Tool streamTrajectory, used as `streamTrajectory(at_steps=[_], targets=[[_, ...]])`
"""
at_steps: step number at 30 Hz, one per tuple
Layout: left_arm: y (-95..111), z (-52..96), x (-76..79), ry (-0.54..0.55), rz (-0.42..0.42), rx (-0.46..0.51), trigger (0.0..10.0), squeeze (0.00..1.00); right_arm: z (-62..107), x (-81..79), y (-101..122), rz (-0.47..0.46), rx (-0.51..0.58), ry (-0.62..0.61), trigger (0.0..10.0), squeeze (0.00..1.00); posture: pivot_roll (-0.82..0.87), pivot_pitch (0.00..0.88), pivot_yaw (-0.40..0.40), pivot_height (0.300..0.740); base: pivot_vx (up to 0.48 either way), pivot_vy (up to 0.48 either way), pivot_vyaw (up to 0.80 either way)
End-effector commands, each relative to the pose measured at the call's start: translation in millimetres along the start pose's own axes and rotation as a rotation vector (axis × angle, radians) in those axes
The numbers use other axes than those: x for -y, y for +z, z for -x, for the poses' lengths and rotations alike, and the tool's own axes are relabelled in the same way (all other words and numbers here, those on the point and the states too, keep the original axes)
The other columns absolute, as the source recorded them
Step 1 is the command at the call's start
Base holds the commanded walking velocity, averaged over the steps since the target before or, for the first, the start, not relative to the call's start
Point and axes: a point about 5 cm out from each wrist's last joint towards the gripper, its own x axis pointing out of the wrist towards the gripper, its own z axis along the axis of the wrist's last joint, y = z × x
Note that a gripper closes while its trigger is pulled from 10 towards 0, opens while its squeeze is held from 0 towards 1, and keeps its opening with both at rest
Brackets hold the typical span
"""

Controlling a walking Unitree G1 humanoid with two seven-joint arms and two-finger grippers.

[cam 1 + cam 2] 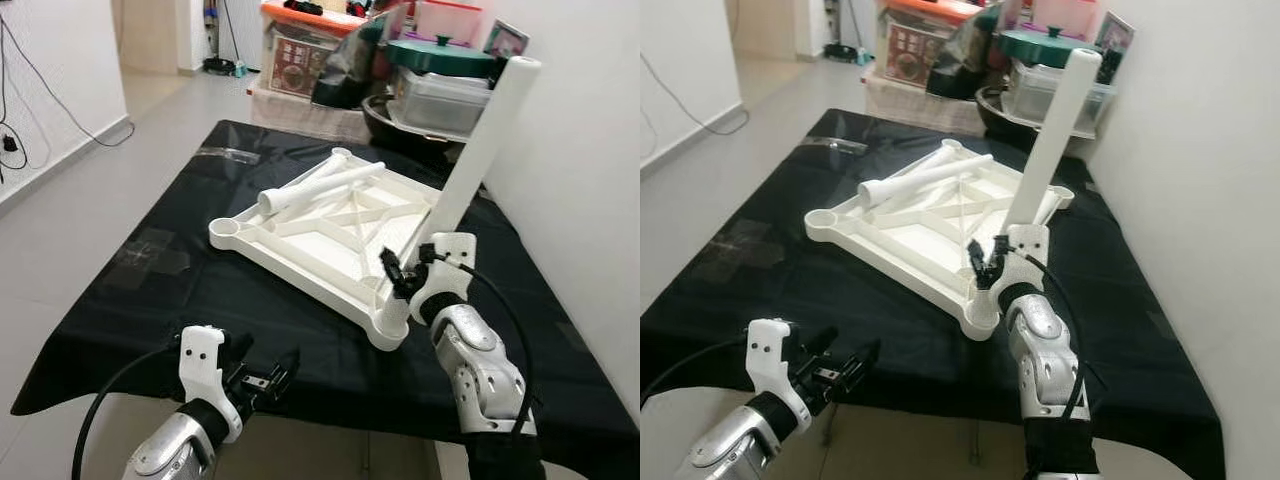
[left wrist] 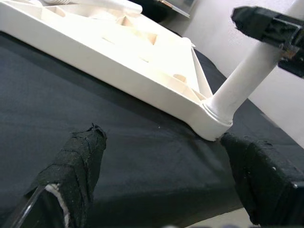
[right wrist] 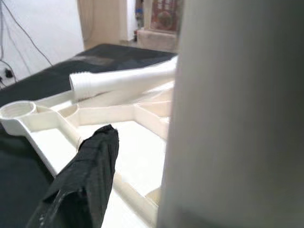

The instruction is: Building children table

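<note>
A white plastic tabletop (image 1: 300,245) lies upside down on a table under a black cloth (image 1: 180,290). One white leg (image 1: 480,140) stands tilted in its near right corner socket (image 2: 213,121). Two more loose legs (image 1: 320,185) lie across the tabletop's far side. My right gripper (image 1: 408,272) is at the lower part of the standing leg (image 3: 237,114), open; one black finger (image 3: 90,180) stays apart from it and the other is hidden. My left gripper (image 1: 262,365) hangs open and empty over the table's front edge, its fingers (image 2: 76,166) pointing at that corner.
Storage boxes, a green-lidded pot and clutter (image 1: 440,80) are stacked beyond the table's far end. A white wall (image 1: 590,180) runs close along the right side. Cables (image 1: 12,140) hang on the left wall, with open floor (image 1: 70,220) between.
</note>
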Motion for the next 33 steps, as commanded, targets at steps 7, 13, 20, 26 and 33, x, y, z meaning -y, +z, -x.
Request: streamTrajectory(at_steps=[7, 13, 20, 26, 33], targets=[[-3, 0.3, 1.2, -0.01, 0.008, -0.011, 10.0, 0.0, 1.2, 3.4, 45, -0.091, 0.066, 0.525, 10.0, 0.0, 0.13, 0.0, -0.168, 0.74, 0.0, 0.0, 0.0], [-3, -1.8, 3.2, -0.011, 0.011, -0.006, 10.0, 0.0, -0.6, 0.1, 23, 0.002, -0.028, 0.706, 6.8, 0.0, 0.14, 0.0, -0.187, 0.74, 0.0, 0.0, 0.0], [-2, -0.3, 3.8, -0.008, 0.007, -0.002, 10.0, 0.0, -30.0, 2.4, 2, -0.095, -0.055, 0.368, 0.0, 0.0, 0.15, 0.0, -0.192, 0.74, 0.0, 0.0, 0.0], [-3, 2.3, 3.9, -0.011, 0.009, -0.011, 10.0, 0.0, -2.7, 63.6, -42, -0.091, -0.249, -0.487, 0.0, 0.0, 0.14, 0.0, -0.187, 0.74, 0.0, 0.0, 0.0], [-2, 2.9, 2.2, -0.004, 0.006, -0.011, 10.0, 0.0, 20.2, 49.2, -54, -0.08, -0.29, -0.501, 5.6, 0.0, 0.14, 0.0, -0.173, 0.74, 0.0, 0.0, 0.0]])
